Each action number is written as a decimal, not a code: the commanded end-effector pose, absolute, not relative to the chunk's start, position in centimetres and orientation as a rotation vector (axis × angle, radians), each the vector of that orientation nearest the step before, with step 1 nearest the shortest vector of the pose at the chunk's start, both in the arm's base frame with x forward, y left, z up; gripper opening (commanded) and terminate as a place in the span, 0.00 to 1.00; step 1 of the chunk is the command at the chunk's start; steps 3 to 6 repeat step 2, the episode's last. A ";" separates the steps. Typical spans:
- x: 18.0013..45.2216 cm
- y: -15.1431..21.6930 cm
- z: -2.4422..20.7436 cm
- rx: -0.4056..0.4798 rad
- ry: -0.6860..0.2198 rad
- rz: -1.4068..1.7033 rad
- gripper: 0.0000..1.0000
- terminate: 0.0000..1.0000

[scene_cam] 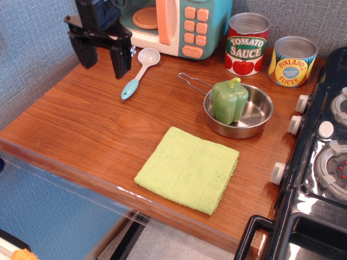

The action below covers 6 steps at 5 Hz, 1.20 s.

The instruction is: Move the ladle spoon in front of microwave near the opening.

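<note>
The ladle spoon (139, 71) lies flat on the wooden counter, its white bowl toward the microwave (179, 24) and its light blue handle pointing toward the front left. The bowl rests just in front of the opening (142, 19), where the orange turntable plate shows. My gripper (103, 58) hangs above the counter to the left of the spoon, open and empty, its two black fingers spread wide.
A steel pan (243, 114) holds a green pepper (229, 101) right of centre. A green cloth (188, 168) lies near the front edge. A tomato sauce can (246, 43) and a pineapple can (292, 60) stand at the back. A toy stove (325, 157) borders the right.
</note>
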State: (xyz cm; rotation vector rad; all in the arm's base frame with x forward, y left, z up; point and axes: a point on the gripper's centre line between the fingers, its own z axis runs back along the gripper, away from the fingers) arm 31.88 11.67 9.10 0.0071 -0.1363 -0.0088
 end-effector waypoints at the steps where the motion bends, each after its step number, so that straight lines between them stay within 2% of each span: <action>1: 31.3 11.5 10.6 0.019 -0.165 -0.043 1.00 0.00; 2: 31.3 11.5 10.6 0.019 -0.165 -0.043 1.00 1.00; 6: 31.3 11.5 10.6 0.019 -0.165 -0.043 1.00 1.00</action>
